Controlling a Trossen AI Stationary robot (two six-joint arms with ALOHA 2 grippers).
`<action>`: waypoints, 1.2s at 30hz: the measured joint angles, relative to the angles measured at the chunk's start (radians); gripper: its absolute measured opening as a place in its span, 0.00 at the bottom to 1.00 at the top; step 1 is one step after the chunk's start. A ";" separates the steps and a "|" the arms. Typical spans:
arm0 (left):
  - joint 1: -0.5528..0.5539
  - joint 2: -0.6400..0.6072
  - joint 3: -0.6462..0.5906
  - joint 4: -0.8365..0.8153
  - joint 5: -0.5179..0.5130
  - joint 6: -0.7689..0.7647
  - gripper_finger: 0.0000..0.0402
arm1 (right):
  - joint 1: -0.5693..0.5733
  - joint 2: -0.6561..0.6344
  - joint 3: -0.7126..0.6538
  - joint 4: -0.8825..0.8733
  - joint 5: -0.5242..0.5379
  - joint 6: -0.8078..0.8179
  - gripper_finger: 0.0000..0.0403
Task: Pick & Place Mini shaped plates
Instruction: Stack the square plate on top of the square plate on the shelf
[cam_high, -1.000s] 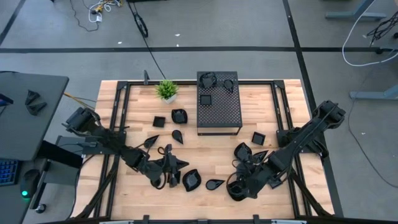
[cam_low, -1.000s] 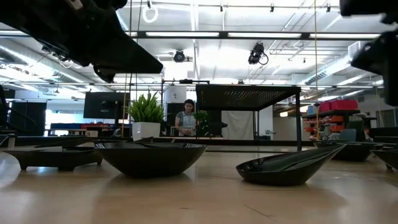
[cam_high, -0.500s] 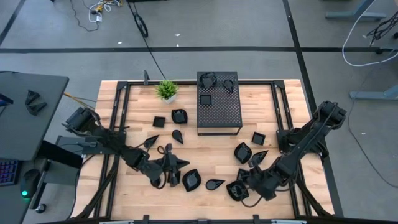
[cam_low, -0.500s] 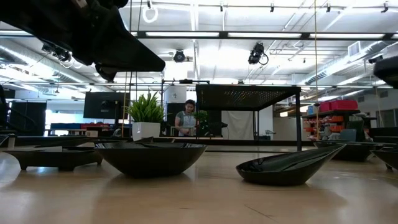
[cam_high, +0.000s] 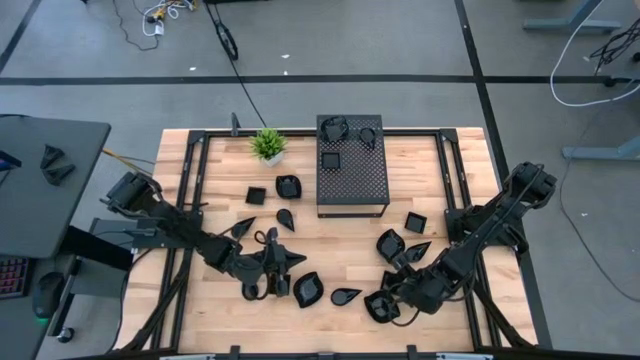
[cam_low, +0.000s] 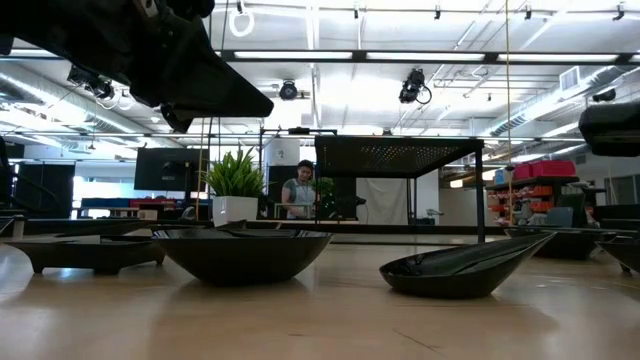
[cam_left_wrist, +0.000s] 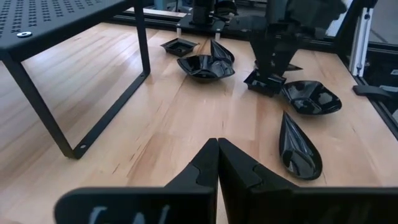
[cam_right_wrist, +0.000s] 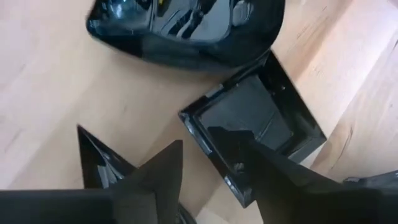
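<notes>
Right gripper (cam_right_wrist: 208, 165): fingers spread, straddling one rim of the square plate (cam_right_wrist: 261, 121) lying near the worktop (cam_high: 330, 240) front edge.
Handling: looking light, stiff, glossy-slippery; pinching a raised rim seems best.
Left gripper (cam_left_wrist: 217, 163): pressed together, empty, waiting mid-worktop.

My two arms are dark, jointed and slender, with black cables looped along them. My left gripper (cam_left_wrist: 217, 163) ends in matte black wedge-shaped fingers; my right gripper (cam_right_wrist: 208, 163) has the same tapered black fingers.

Glossy black mini shaped plates (cam_high: 308, 289), scattered on table
</notes>
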 joint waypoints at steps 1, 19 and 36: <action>0.000 0.000 0.000 0.004 0.000 0.000 0.03 | 0.000 0.000 -0.003 0.001 0.001 -0.008 0.41; 0.001 0.000 0.000 0.010 0.000 0.001 0.03 | 0.000 0.000 -0.010 0.115 0.043 -0.086 0.07; 0.001 -0.001 0.000 0.033 0.000 0.002 0.03 | -0.021 0.000 -0.010 0.110 0.042 -0.110 0.23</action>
